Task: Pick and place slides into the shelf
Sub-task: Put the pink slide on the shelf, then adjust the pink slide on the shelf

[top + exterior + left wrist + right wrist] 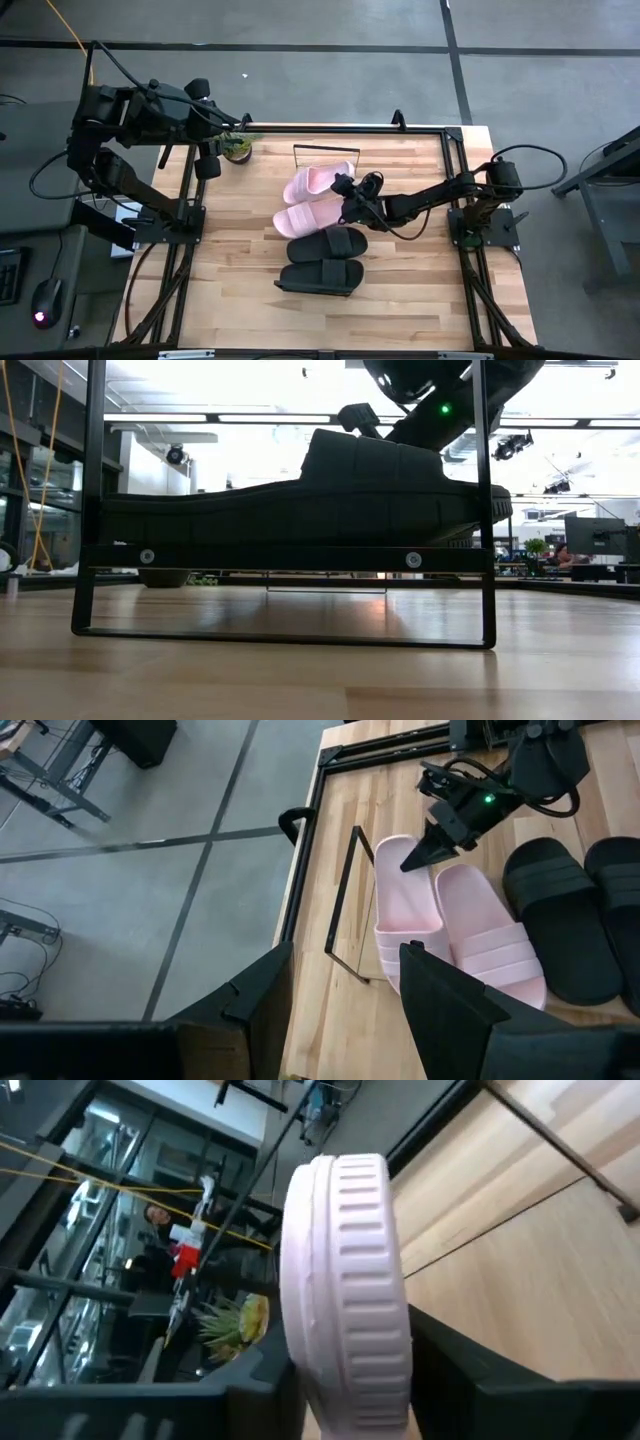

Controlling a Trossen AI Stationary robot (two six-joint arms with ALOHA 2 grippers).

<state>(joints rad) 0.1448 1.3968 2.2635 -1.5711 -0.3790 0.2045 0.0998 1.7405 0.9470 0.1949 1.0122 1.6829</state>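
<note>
Two pale pink slides [318,182] [308,216] lie side by side at the table's middle. Two black slides [328,245] [320,277] lie nearer the front edge. The shelf's thin black wire frame [325,158] stands just beyond the far pink slide and also shows in the left wrist view [345,900]. I cannot make out its board. My right gripper [347,192] reaches in from the right and is opening on the far pink slide [345,1280]. My left gripper [345,1010] is open and empty, held high at the far left [207,160]. My right gripper has the far pink slide's sole between its two fingers, at the slide's right end [350,1380], one finger [470,1375] on each side of the ribbed sole edge. The fingers come nearly level from the table's right. The slide's left part [405,935] lies on the shelf.
A small potted plant [238,148] stands at the far left corner. Black rig rails [455,180] run along the table's sides. In the low view a black slide [300,500] fills the picture behind a black metal frame [290,558]. Bare wood lies left of the slides.
</note>
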